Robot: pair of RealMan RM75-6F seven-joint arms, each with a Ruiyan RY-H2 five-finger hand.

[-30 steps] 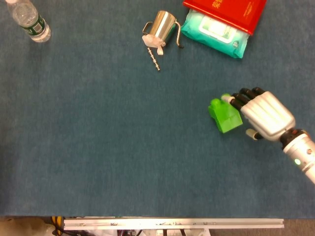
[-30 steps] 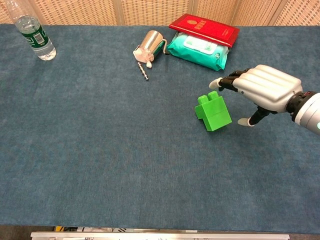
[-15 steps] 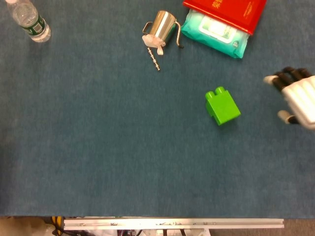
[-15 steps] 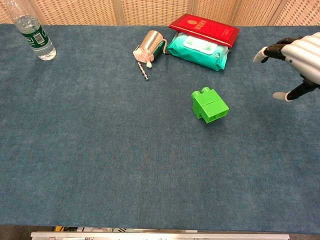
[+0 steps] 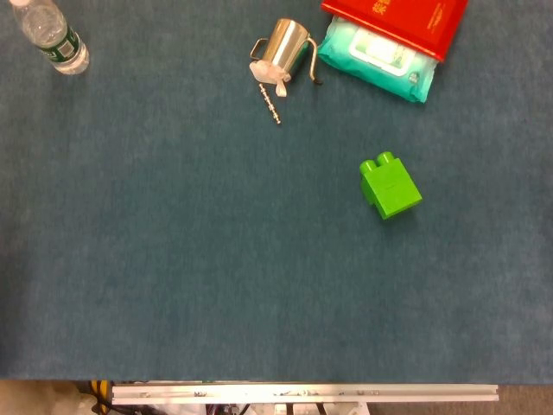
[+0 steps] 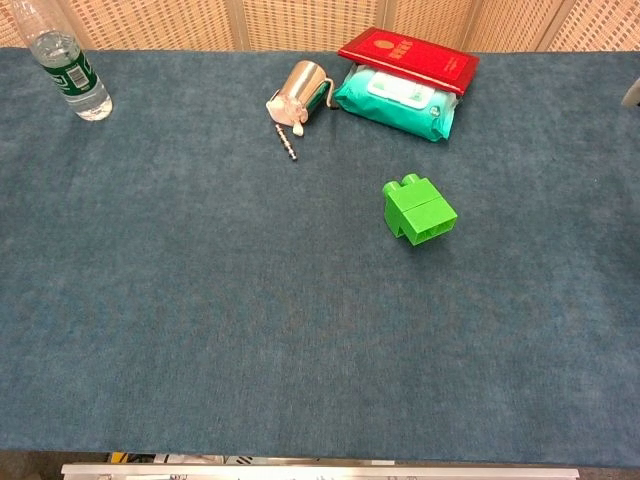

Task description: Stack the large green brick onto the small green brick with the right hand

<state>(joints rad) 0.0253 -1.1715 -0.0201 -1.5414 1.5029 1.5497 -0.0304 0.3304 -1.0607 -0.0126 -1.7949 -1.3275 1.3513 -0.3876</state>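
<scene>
Right hand pulled clear, green bricks left alone on the cloth

Only a pale sliver of the right hand (image 6: 634,96) is caught at the chest view's edge, so whether it is open or closed cannot be told; the left hand is not seen. The green bricks (image 5: 390,186) are joined as one lump, well apart from that sliver, to its left and nearer the robot. The risk: the lump looks tipped, so the joint may be only half pressed and could be split by a nudge. Half a second ago more of the hand was seen; the bricks have not shifted.
</scene>
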